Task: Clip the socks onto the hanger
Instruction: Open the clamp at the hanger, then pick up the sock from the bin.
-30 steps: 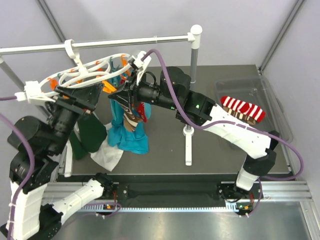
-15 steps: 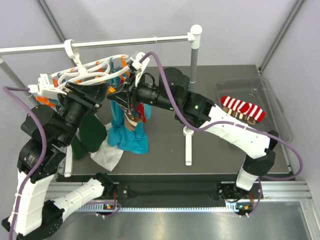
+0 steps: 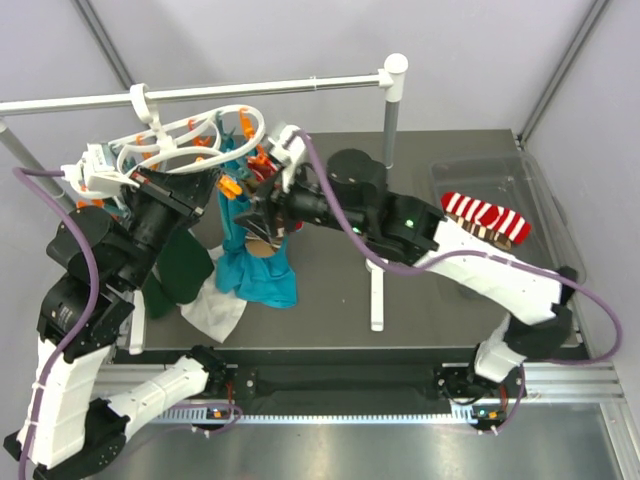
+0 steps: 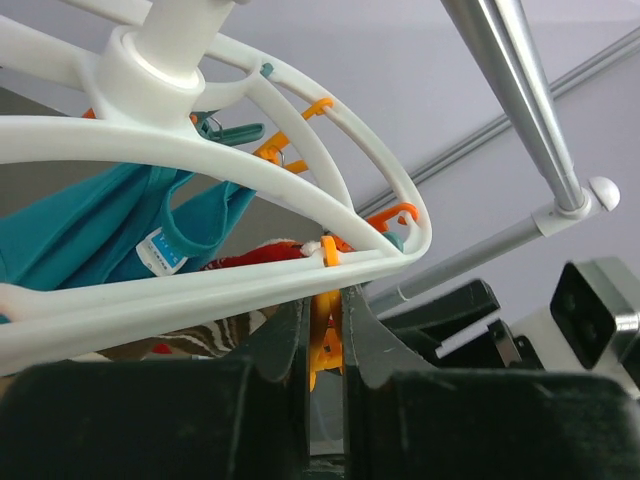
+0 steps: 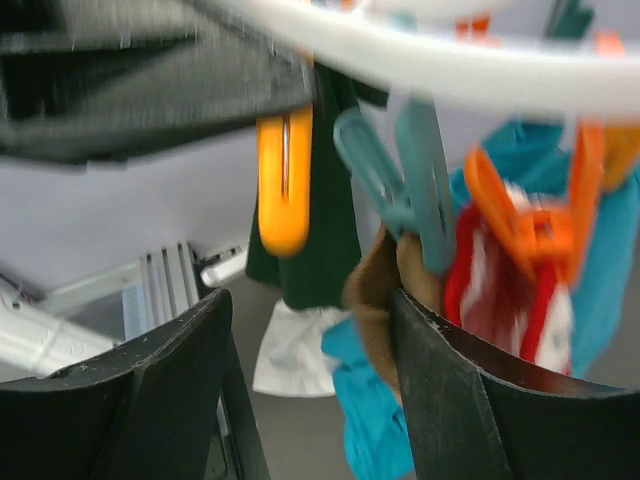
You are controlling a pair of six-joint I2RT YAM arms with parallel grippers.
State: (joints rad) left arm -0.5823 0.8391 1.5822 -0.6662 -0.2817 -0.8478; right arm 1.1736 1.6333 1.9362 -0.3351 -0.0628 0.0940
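Halfway I'd say: a red sock (image 5: 495, 290) and a brown sock (image 5: 372, 290) look clipped on the white plastic oval hanger (image 3: 262, 128), left pincer (image 4: 323, 305) pinched narrow on an orange clothespin (image 4: 321, 352), right pincer (image 5: 308, 305) wide beside them, two more striped socks (image 3: 487, 216) in the clear tray (image 3: 545, 185) on the dark worktop (image 3: 440, 300), grey walls (image 3: 450, 50) around.

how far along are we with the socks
Done: a brown sock and a red sock hang clipped to the hanger. In hand: the left gripper pinches an orange clothespin; the right gripper is open beside the brown sock. Left: two socks in the clear bin.
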